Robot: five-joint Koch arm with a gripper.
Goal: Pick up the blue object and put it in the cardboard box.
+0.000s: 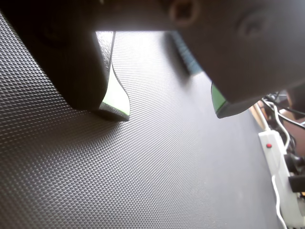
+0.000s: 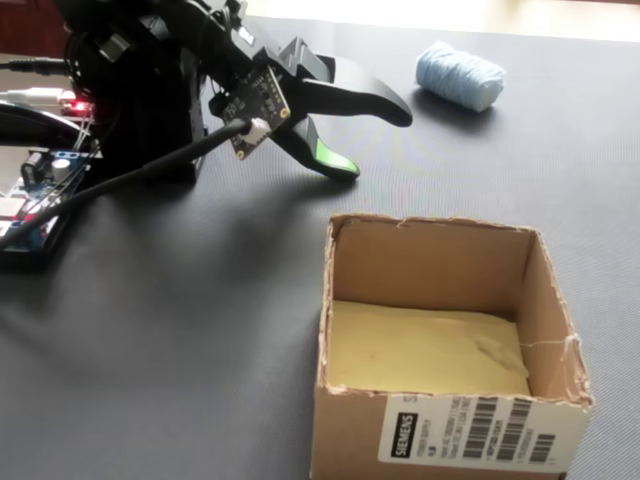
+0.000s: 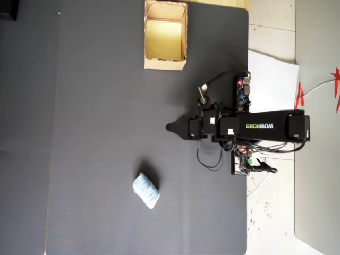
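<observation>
Your gripper [image 2: 375, 140] hangs spread and empty, well apart from the blue object [image 2: 459, 74]; the cardboard box [image 2: 540, 300] waits empty.

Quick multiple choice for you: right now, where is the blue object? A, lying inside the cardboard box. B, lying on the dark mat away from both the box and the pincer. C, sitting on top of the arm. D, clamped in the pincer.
B: the blue object lies alone on the dark mat, while the cardboard box holds nothing blue and the pincer is open and empty.
</observation>
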